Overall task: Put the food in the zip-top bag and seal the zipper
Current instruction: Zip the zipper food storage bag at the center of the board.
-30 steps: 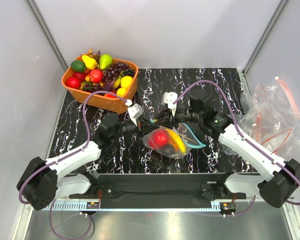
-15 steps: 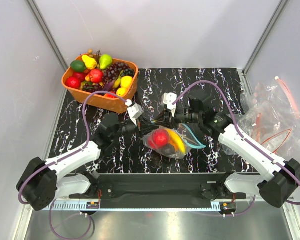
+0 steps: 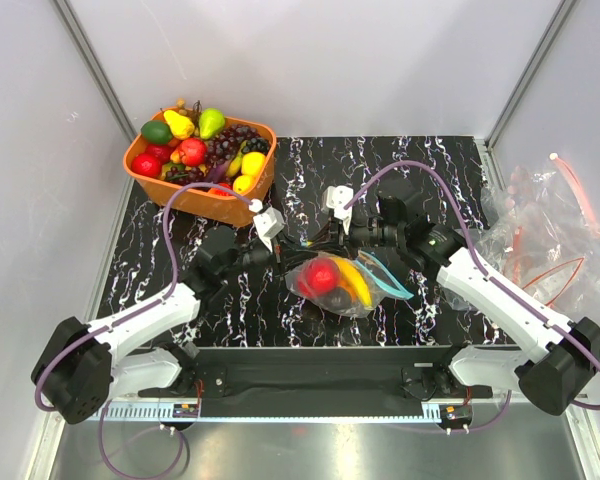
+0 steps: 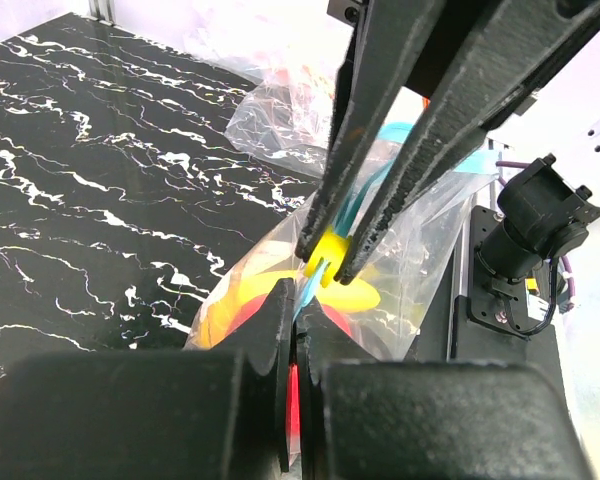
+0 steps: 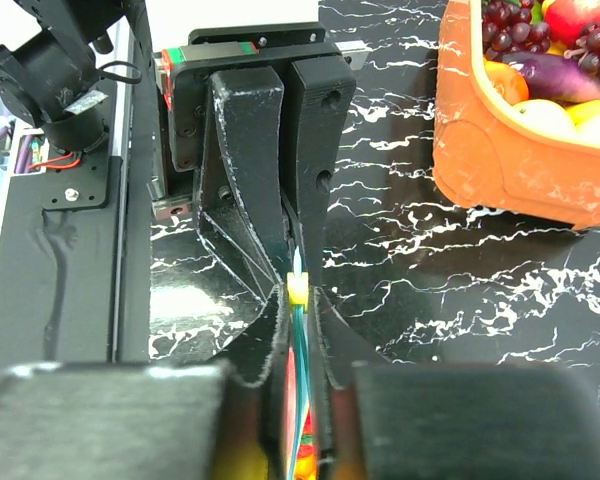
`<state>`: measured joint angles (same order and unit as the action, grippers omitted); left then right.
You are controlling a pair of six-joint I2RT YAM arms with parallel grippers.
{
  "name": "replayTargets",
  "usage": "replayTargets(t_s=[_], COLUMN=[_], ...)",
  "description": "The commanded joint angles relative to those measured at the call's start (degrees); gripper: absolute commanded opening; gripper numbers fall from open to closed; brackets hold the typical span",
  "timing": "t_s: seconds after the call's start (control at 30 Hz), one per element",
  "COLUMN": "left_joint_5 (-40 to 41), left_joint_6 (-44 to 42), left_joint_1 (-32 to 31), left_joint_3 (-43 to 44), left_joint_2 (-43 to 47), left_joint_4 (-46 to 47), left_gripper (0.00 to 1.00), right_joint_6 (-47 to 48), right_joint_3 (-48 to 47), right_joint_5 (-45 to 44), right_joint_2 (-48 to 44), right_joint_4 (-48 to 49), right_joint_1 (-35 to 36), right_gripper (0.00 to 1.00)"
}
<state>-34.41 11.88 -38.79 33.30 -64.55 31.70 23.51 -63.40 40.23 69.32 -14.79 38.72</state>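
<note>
black marbled table (image 3: pixel 430 170), white walls (image 3: pixel 310 60), zip-top bag (image 3: pixel 362 304)

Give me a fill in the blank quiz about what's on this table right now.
The left gripper and right gripper are both shut on the light ___ zipper of the zip-top bag. The zipper's slider is ___. The food lies ___ the bag. The fruit basket is ___.
Missing: blue; yellow; inside; orange.
</note>
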Motion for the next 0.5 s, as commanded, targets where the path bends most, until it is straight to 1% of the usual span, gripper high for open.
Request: replayTargets(t_s=[0.0,0.03,0.07,0.1,0.2,0.27,0.33,0.4,0.47], left_joint_5=[-1.3,-1.2,-1.0,-0.6,0.8,1.1,0.8,0.1,-0.7], left_joint_6=[-1.2,-1.2,-1.3,-1.6,-2.1,-2.4,-2.5,-2.6,-2.5], left_joint_1=[0.2,0.1,0.2,0.2,0.2,0.2,0.2,0.1,0.2], left_joint_3=[1.8,1.6,1.4,1.2,-0.6,-1.1,-1.0,-0.1,0.4], left_joint_2=[1.7,1.8,2.6,3.0,5.7,7.2,7.4,7.1,6.4], left_joint_4=[2.3,2.3,2.0,2.0,2.7,2.7,2.4,1.3,0.7], left_gripper=[0.00,0.03,0.10,0.25,0.45,0.47,0.47,0.44,0.38], right_joint_6=[-0.5,-0.6,-1.0,-1.0,-2.8,-4.9,-6.5,-8.4,-8.7], right_joint_3=[-3.0,-3.0,-2.8,-3.0,-3.0,-3.0,-3.0,-3.2,-3.4], right_joint_5=[1.3,0.7,0.0,-0.8,-2.7,-2.9,-3.6,-3.6,-2.7], right_joint_2=[0.0,0.1,-0.1,-0.1,-0.6,-1.1,-1.5,-1.6,-1.8], right_joint_4=[0.6,0.6,0.5,0.3,0.4,1.1,1.9,2.5,2.7], right_joint_1=[0.7,0.7,0.6,0.7,0.7,0.7,0.7,0.7,0.6], right_gripper=[0.08,0.06,0.04,0.02,0.01,0.00,0.00,0.00,0.00])
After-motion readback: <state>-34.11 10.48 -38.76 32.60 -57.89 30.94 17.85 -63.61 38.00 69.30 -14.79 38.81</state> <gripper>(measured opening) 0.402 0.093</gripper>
